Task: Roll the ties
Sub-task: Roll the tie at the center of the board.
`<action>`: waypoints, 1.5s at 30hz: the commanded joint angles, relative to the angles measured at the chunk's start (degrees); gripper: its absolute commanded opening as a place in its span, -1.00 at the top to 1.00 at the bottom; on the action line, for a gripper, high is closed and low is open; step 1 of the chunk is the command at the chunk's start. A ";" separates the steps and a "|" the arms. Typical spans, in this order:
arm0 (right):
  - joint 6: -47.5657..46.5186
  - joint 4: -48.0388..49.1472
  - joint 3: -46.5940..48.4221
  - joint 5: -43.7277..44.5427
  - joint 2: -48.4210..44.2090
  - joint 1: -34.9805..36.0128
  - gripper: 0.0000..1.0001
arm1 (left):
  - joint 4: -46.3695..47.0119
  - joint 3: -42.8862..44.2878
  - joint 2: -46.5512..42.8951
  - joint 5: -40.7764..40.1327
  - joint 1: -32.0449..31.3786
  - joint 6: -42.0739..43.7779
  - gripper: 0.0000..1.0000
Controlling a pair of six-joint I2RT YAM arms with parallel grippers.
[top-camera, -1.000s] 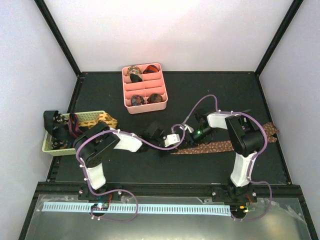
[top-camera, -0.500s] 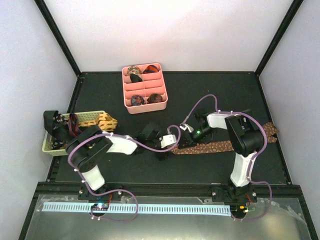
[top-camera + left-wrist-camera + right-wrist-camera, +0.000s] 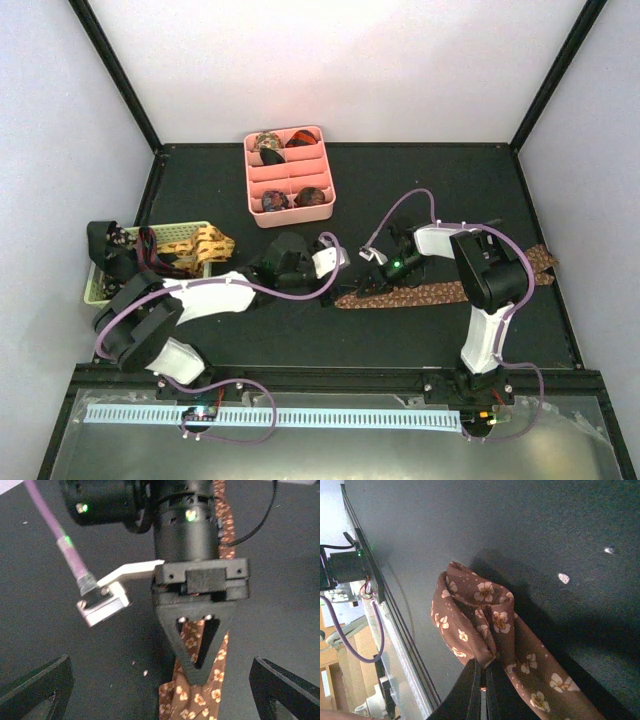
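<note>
A brown floral tie (image 3: 450,290) lies stretched across the right of the mat, its loosely folded end (image 3: 470,615) bunched at the left. My right gripper (image 3: 368,288) is shut on that folded end, the fingers (image 3: 482,685) pinching the fabric. In the left wrist view the right gripper's black fingers (image 3: 195,650) face the camera with the tie (image 3: 200,700) caught between them. My left gripper (image 3: 160,697) stands wide open a short way in front, touching nothing. Seen from above, the left gripper (image 3: 338,270) sits just left of the tie's end.
A pink divided tray (image 3: 252,180) at the back holds several rolled ties (image 3: 275,200). A pale woven basket (image 3: 180,235) at the left edge holds more ties, an orange one (image 3: 208,243) hanging over its rim. Black frame posts stand at the mat's corners.
My left gripper opened wide and drew back up and to the left, off the tie. My right gripper closed on the folded end. The left arm swung out lower and to the left.
</note>
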 commanded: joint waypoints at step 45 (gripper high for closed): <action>-2.42 -2.55 5.11 3.02 3.59 -0.17 0.97 | 3.73 -0.37 20.46 3.77 -0.75 14.63 0.42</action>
